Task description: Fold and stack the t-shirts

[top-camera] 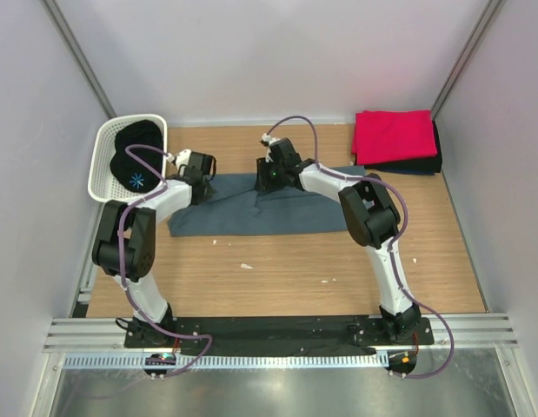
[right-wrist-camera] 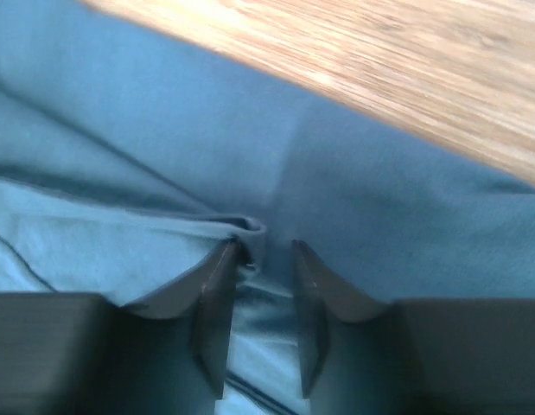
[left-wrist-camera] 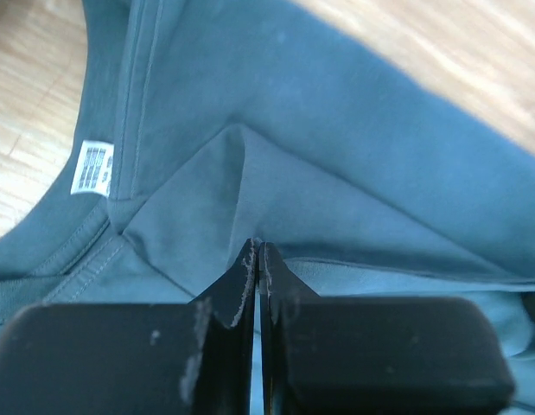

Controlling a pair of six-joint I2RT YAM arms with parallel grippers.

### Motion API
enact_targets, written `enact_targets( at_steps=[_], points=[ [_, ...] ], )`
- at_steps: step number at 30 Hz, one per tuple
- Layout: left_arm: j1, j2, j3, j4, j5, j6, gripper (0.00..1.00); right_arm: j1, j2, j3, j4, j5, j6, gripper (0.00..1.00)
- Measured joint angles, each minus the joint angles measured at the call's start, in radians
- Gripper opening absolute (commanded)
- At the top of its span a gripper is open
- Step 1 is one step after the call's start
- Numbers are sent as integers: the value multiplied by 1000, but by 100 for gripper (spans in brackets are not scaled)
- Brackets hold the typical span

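Observation:
A large slate blue-grey t-shirt (top-camera: 251, 215) lies partly folded across the middle of the wooden table. My left gripper (top-camera: 202, 169) is at its far left edge. In the left wrist view it (left-wrist-camera: 257, 245) is shut, pinching a raised fold of the blue-grey cloth (left-wrist-camera: 336, 147) near the collar label (left-wrist-camera: 92, 167). My right gripper (top-camera: 267, 174) is over the shirt's far middle edge. In the right wrist view it (right-wrist-camera: 265, 246) stands open, with a cloth ridge (right-wrist-camera: 245, 226) lying at its left fingertip. A folded red t-shirt (top-camera: 392, 135) rests on dark folded t-shirts (top-camera: 423, 162) at the back right.
A white perforated basket (top-camera: 102, 165) stands at the back left with a black t-shirt (top-camera: 134, 165) bearing a blue mark inside it. Small white scraps (top-camera: 246, 266) lie on the wood in front of the blue-grey shirt. Grey walls enclose the table on three sides.

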Motion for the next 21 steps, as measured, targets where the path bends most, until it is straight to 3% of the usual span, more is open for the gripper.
enact_targets(
  at_steps=[4, 15, 21],
  points=[
    [-6, 0, -21, -1, 0, -1, 0, -11, -20, 0, -16, -28, -4, 50],
    [-34, -61, -64, -2, -11, 1, 0, -51, -178, 5, -59, -24, 21, 50],
    [-46, -85, -93, 0, -34, 24, 0, -44, -184, 5, -35, -21, 73, 48]
  ],
)
